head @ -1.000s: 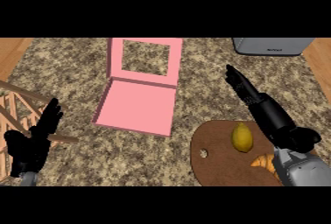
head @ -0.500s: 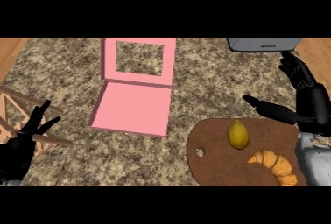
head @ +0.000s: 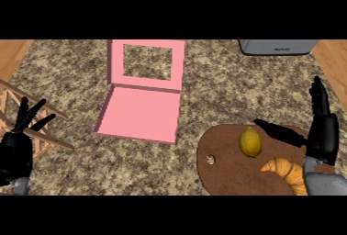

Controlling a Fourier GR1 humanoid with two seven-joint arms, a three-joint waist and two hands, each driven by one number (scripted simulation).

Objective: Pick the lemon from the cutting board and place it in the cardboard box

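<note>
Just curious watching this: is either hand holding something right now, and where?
Nothing is held. The right hand is open beside the lemon, apart from it; the left hand rests open.

No text can be read. The grey appliance (head: 278,47) at the counter's far edge carries a small dark mark on its front, too small to make out as letters. The pink box (head: 142,108), the cutting board (head: 227,172), the lemon (head: 250,141) and the croissant (head: 288,172) show no labels, numbers or signs.
</note>
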